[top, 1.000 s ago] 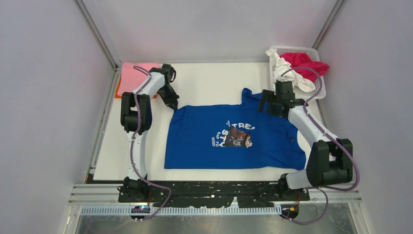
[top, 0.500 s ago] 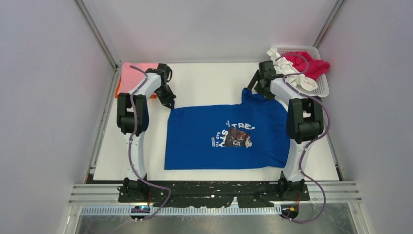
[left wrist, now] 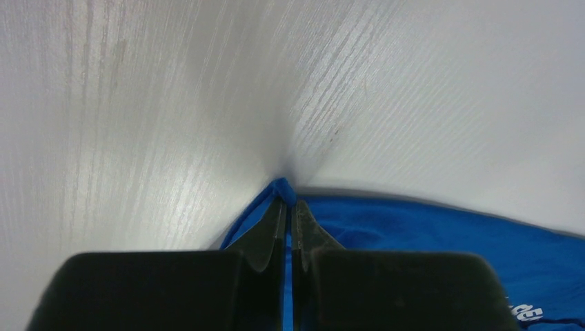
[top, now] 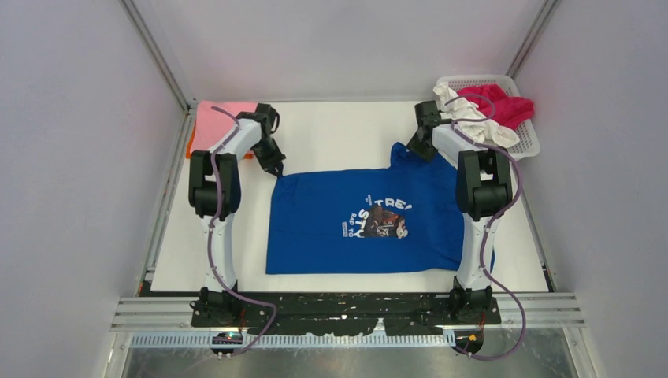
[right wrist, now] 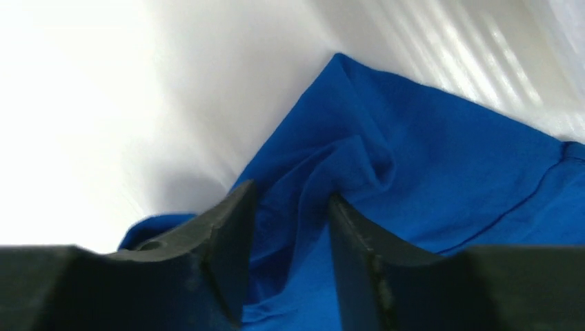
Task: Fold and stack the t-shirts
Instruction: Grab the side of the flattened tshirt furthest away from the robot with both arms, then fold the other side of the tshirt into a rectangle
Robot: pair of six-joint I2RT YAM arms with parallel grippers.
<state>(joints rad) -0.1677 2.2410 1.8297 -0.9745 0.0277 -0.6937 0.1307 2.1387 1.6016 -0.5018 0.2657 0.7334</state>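
Royal-blue t-shirt (top: 366, 220) lies spread on the white tabletop (top: 339, 130), largely flat, printed side up, its dark round graphic with white lettering (top: 380, 219) near the middle. Its far right corner rises into a rumpled peak; its near edge runs straight, close to the arm bases. Left tool (top: 277, 170) is at the garment's far left corner; the left wrist view shows its jaws closed to a hairline, with a small tip of blue fabric (left wrist: 283, 192) nipped between them just above the tabletop. Right tool (top: 411, 150) is at the far right corner, beside the peak. In the right wrist view its fingers (right wrist: 231, 234) stand part-way apart, astride a raised fold of the blue fabric (right wrist: 324, 172). The fold fills the gap and touches at least one finger, but is not seen pressed flat. Pink t-shirt (top: 217, 126) lies folded at the far left corner of the tabletop, with an orange t-shirt (top: 191, 146) showing beneath its near edge. White mesh basket (top: 529, 135) sits at the far right corner, holding a crimson t-shirt (top: 506, 106) and a white t-shirt (top: 466, 120), both crumpled; the white one spills over the rim toward the right arm.
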